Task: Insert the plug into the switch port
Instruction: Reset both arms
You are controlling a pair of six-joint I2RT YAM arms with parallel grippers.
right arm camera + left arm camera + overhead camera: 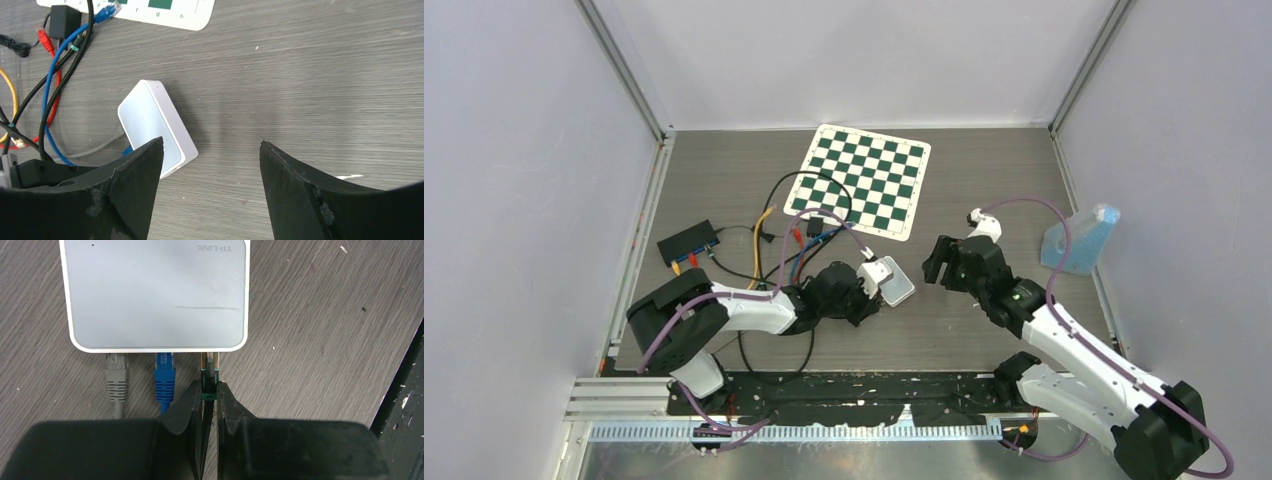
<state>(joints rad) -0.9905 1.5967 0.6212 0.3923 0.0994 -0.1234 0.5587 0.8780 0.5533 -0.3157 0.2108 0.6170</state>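
A white TP-LINK switch (157,292) lies on the wood table, also seen in the top view (897,289) and the right wrist view (152,125). A grey plug (116,375) and a blue plug (165,376) sit in its ports. My left gripper (210,389) is shut on a black plug with a green band (209,375), whose tip is at the rightmost port. My right gripper (210,145) is open and empty, hovering to the right of the switch (939,262).
A tangle of black, blue, red and yellow cables (789,245) and a black box (688,243) lie left of the switch. A green chessboard mat (860,180) is behind. A blue bag (1081,238) stands at the right wall.
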